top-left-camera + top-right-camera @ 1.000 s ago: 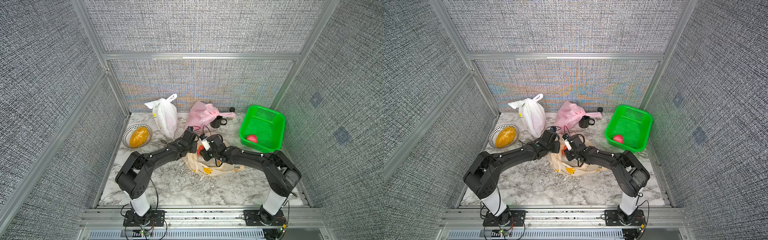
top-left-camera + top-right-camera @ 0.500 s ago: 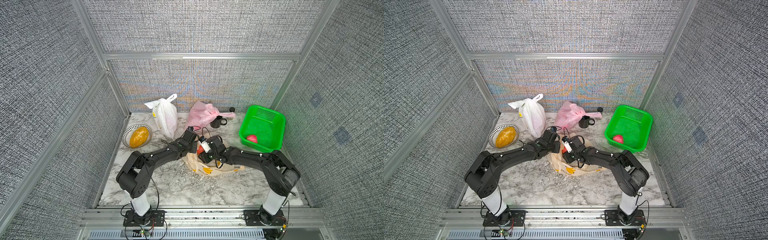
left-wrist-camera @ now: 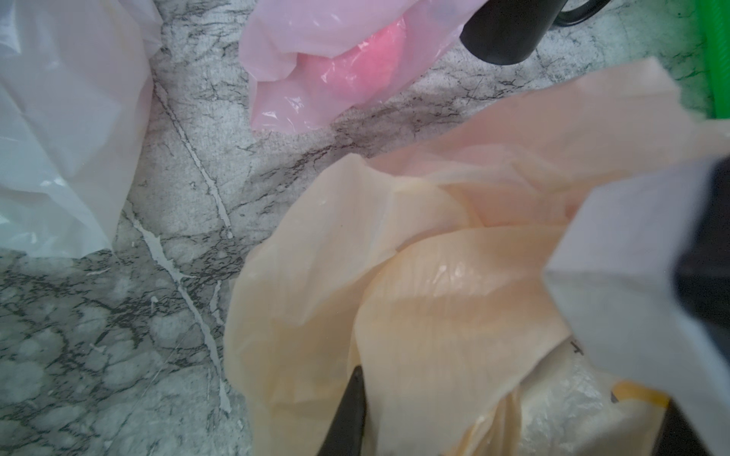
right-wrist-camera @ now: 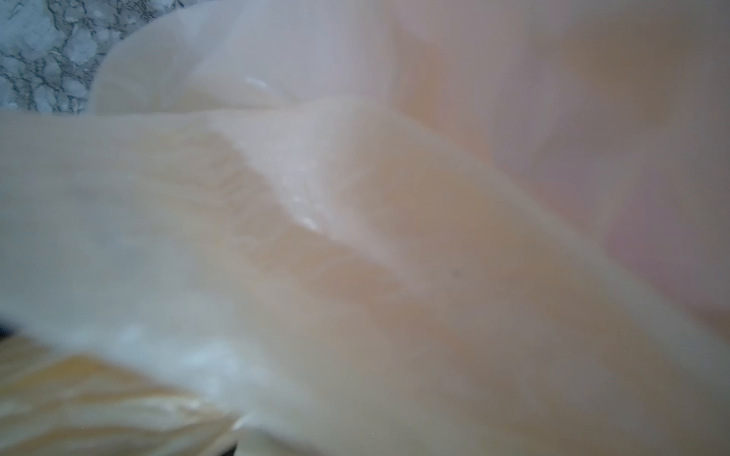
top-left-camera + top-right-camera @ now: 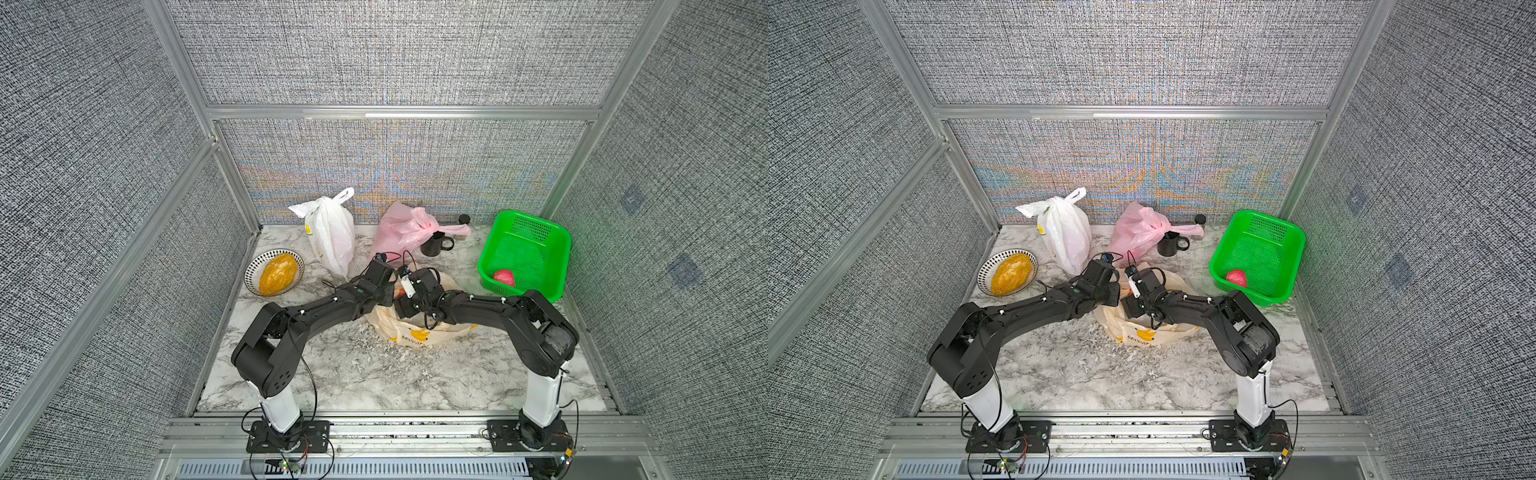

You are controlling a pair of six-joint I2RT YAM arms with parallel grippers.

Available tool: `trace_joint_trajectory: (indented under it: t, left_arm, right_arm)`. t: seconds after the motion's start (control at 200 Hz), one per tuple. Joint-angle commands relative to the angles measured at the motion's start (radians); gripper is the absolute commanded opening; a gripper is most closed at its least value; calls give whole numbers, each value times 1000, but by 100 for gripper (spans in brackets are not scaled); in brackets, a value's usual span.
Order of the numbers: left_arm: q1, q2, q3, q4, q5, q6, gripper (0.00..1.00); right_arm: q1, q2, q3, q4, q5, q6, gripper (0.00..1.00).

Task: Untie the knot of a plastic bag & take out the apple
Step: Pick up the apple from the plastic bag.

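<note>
The cream plastic bag (image 5: pixel 415 334) (image 5: pixel 1144 332) with yellow banana prints lies on the marble table, and both arms meet over its top. My left gripper (image 5: pixel 390 291) is at the bag's mouth. In the left wrist view one black finger (image 3: pixel 347 410) presses against a fold of cream plastic (image 3: pixel 434 316), shut on it. My right gripper (image 5: pixel 405 300) sits beside it, and its wrist view is filled with blurred plastic (image 4: pixel 355 237) that hides its jaws. A small red patch (image 5: pixel 400 292) shows between the grippers; I cannot tell if it is the apple. No knot is in view on the cream bag.
At the back stand a white bag (image 5: pixel 330 237), a pink bag (image 5: pixel 405 228) and a black mug (image 5: pixel 434 245). A green basket (image 5: pixel 519 218) at the right holds a red fruit (image 5: pixel 504 277). A striped bowl (image 5: pixel 249 272) with yellow food sits left.
Both arms stay at the bag's top. The right wrist has edged slightly toward the left gripper, and less of the red patch shows between them.
</note>
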Motion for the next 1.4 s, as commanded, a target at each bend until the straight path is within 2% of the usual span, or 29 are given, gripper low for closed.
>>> trace_joint_trajectory:
  t: [0.0, 0.32, 0.505, 0.641, 0.871, 0.906, 1.061, 1.326, 1.371, 1.396]
  left_arm:
    - [-1, 1, 9, -4, -10, -5, 15]
    - [-1, 12, 21, -13, -7, -4, 15]
    - [0, 14, 24, -13, -8, -3, 15]
    - [-1, 15, 24, -12, -8, -4, 16]
    - [-1, 9, 24, -12, -9, -8, 24]
    - [0, 7, 23, -11, -9, -6, 26]
    - [-1, -2, 22, -10, -11, -6, 32]
    - [-1, -9, 16, -10, -14, -8, 33]
    - [-1, -9, 15, -10, -12, -9, 33]
    - [-1, -7, 15, -10, -12, -8, 33]
  right_arm:
    - [-8, -15, -19, 81, 27, 28, 79]
    - [-17, -58, -70, 102, -15, 18, 24]
    - [-16, -96, -109, 94, -18, 20, 11]
    - [-17, -126, -133, 90, -11, 20, 10]
    - [-20, -117, -84, 71, -24, 6, 11]
    - [-19, -112, -75, 65, -24, 5, 14]
    - [-19, -99, -44, 53, -12, 5, 40]
    - [-20, -91, -33, 53, -20, 5, 40]
    - [-22, -88, -32, 54, -17, 7, 42]
    - [-22, -87, -31, 56, -18, 8, 47]
